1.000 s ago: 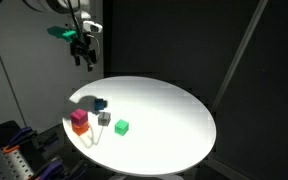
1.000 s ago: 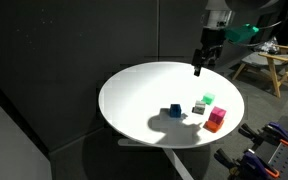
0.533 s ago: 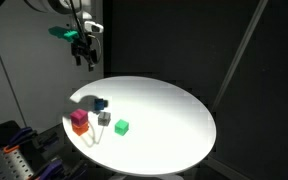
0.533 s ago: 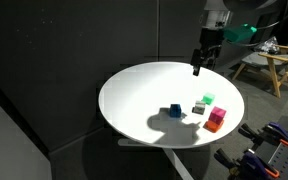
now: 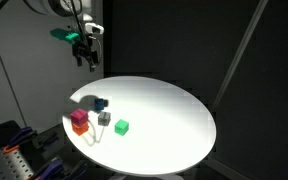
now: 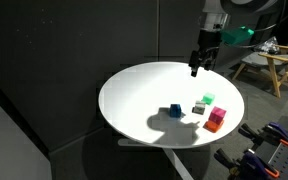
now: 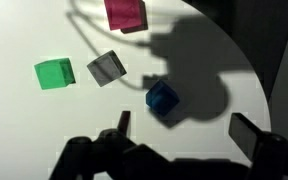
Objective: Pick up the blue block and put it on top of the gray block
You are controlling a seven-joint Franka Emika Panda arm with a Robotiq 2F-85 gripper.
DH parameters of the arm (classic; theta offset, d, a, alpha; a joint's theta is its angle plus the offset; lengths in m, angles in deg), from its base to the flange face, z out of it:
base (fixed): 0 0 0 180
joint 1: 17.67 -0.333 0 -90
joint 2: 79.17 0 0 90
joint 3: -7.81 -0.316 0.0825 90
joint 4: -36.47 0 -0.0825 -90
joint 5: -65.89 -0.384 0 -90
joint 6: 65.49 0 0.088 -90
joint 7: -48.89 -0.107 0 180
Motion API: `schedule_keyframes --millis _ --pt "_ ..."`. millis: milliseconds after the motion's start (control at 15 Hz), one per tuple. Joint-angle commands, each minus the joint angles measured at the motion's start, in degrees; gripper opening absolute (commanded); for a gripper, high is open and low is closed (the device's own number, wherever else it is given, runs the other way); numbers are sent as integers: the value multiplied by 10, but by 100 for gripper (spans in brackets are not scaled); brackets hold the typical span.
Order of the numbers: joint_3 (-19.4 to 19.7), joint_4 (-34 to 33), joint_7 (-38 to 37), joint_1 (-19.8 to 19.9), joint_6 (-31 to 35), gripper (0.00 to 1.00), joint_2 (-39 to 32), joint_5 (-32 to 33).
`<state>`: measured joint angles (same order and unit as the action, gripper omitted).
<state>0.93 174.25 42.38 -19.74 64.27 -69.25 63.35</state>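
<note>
The blue block (image 5: 100, 104) (image 6: 174, 112) (image 7: 163, 98) sits on the round white table (image 5: 174, 110) (image 6: 144, 85). The gray block (image 5: 104, 118) (image 6: 199, 108) (image 7: 106, 68) lies close beside it, apart from it. My gripper (image 5: 85, 59) (image 6: 196, 70) (image 7: 184, 130) hangs open and empty high above the table's edge. In the wrist view the blue block lies just beyond the space between the two fingers.
A green cube (image 5: 122, 127) (image 6: 208, 99) (image 7: 54, 74) and a magenta cube stacked on an orange one (image 5: 79, 120) (image 6: 216, 119) (image 7: 125, 14) stand near the gray block. A wooden armchair (image 6: 269, 65) stands beside the table. Dark walls surround the table.
</note>
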Motion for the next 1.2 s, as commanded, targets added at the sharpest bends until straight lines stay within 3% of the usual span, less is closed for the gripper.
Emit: schedule_keyframes --millis 0,333,1133 --pt "6 -25 -1 -9 27 100 -38 2" --pt "8 -55 3 -11 50 100 -89 6" --pt "29 -149 -42 -13 29 100 -202 13"
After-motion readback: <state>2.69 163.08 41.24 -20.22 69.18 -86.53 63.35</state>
